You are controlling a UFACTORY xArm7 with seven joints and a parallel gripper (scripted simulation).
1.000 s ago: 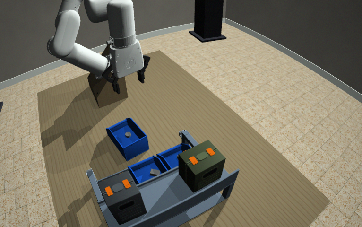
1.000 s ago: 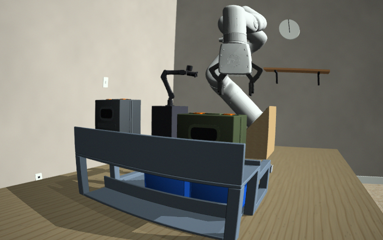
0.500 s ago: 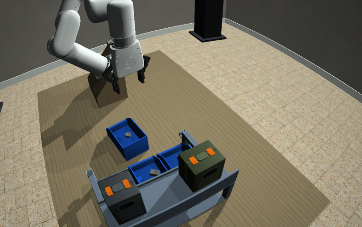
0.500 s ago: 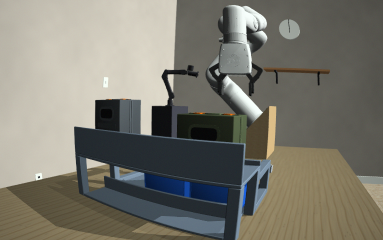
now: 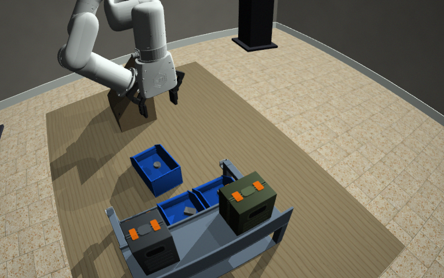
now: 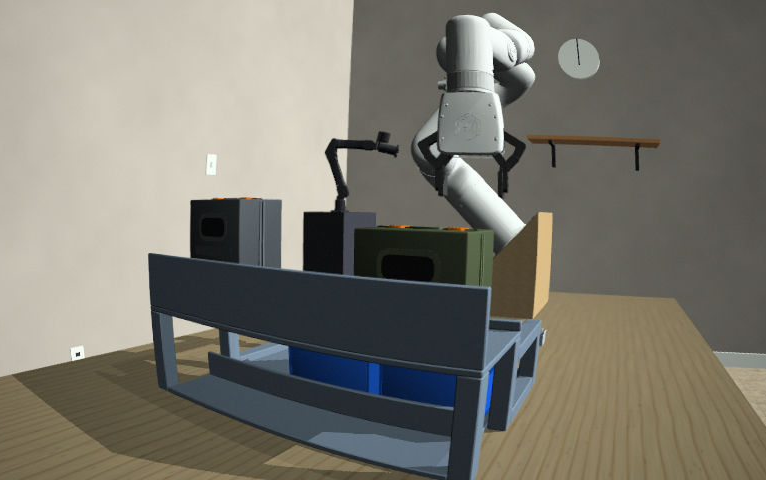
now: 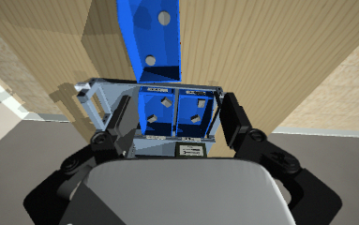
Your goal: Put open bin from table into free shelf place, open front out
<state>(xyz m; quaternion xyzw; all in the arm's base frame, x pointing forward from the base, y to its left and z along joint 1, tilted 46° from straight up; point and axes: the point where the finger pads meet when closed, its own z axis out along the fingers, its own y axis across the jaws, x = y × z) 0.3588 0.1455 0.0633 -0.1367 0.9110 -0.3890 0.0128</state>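
A blue open bin [image 5: 156, 168] stands on the wooden table in front of the shelf, two grey parts [image 5: 156, 164] inside it. It also shows in the wrist view [image 7: 152, 39]. My gripper [image 5: 157, 102] is open and empty, high above the table near the arm's base, well apart from the bin. It shows in the exterior view [image 6: 470, 181] and in the wrist view [image 7: 173, 123]. Two blue bins [image 5: 179, 207] [image 5: 213, 190] stand side by side on the grey shelf [image 5: 199, 227]. The place to their left, under the dark grey box, is hidden.
A dark grey box [image 5: 150, 244] and a green box [image 5: 247, 201], both with orange latches, stand on the shelf's upper board. A brown wedge block [image 5: 130, 103] sits at the arm's base. Black pillars [image 5: 254, 24] stand on the floor.
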